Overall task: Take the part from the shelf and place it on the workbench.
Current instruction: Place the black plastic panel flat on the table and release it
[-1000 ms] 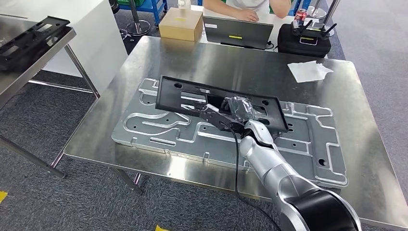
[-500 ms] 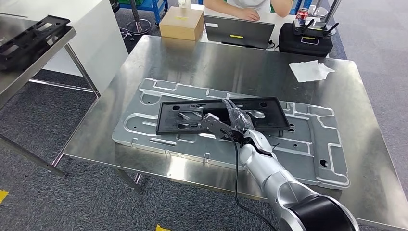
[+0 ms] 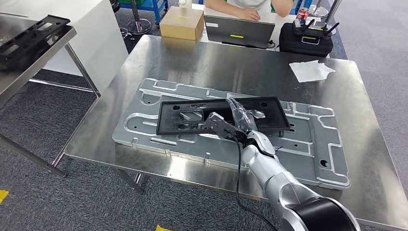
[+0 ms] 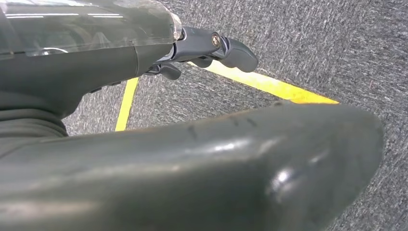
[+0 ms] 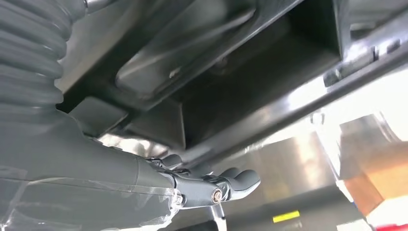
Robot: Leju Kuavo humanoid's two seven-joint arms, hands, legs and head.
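The part (image 3: 223, 115) is black, lying on a pale silver embossed plate (image 3: 159, 129) over a brushed steel-grey tabletop (image 3: 231, 62). The floor (image 3: 48, 197) is dark grey speckled carpet with yellow markings; a tan cardboard box (image 3: 182, 23) stands far off.

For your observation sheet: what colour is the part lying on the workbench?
Black part, clearest in the head view.

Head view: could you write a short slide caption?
Right hand at the black part, which lies on the metal plate on the workbench.

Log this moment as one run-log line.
part: black frame flat on metal plate | right hand at its near edge, grip unclear | left hand empty
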